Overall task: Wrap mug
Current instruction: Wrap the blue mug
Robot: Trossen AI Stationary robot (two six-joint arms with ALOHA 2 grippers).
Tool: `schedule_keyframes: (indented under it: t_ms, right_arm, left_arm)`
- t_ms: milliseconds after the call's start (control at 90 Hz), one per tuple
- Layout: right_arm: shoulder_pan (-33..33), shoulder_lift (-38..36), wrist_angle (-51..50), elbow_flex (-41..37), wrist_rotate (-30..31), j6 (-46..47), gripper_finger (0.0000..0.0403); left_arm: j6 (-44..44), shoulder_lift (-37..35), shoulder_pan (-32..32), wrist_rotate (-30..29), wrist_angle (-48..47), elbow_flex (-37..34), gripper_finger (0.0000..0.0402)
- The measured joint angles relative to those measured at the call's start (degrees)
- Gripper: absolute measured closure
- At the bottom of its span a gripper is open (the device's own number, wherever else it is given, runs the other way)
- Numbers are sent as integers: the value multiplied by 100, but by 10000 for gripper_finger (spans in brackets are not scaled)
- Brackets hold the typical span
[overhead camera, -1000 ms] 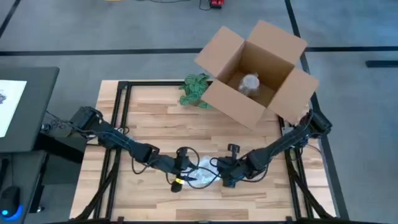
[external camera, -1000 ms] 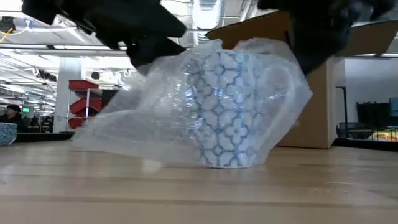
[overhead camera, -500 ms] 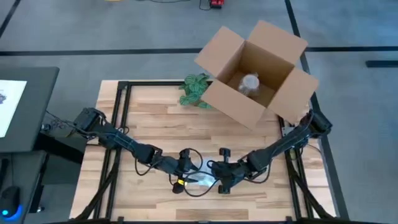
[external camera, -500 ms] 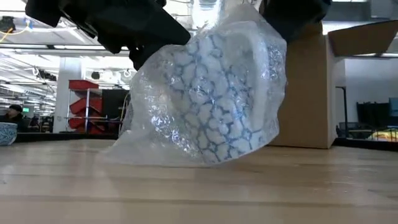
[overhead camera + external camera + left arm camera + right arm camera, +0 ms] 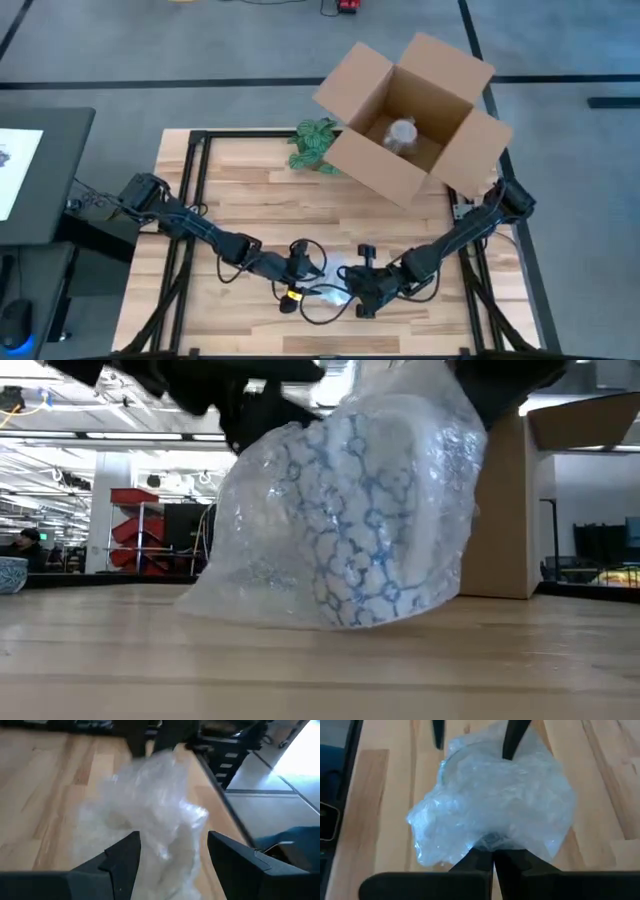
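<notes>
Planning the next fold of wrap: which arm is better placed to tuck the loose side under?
Left. Its claw is open beside the clear bubble wrap, while the right claw is pinched on that wrap, holding the blue-patterned white mug tilted.

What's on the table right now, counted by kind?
Mugs: 1, blue-patterned mug, tilted inside the wrap
Bubble wrap sheets: 1, bubble wrap bunched around it
Cardboard boxes: 1, cardboard box, open, with a pale item inside
Plants: 1, green plant beside the box
Total: 4
</notes>
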Motion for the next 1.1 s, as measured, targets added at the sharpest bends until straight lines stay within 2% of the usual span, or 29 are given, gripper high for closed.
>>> schedule_keyframes:
  t_ms: [233,333,511,633,911,1100]
  right_arm:
    - [18,0,4,0,14,15,403]
    - [18,0,4,0,20,15,403]
    - [18,0,4,0,27,13,403]
    - [19,0,53,-32,185,-2,403]
    - [-57,4,120,-242,207,151,403]
    - [65,-2,-73,-258,208,198,403]
  left_arm:
    - [172,-2,-81,4,-1050,857,189]
    - [176,-2,-76,1,-1290,991,189]
    - [177,-2,87,-74,-1300,942,189]
    - [376,117,217,131,-1222,860,189]
    - [180,809,485,211,-732,875,189]
    - [1,909,590,314,-617,890,196]
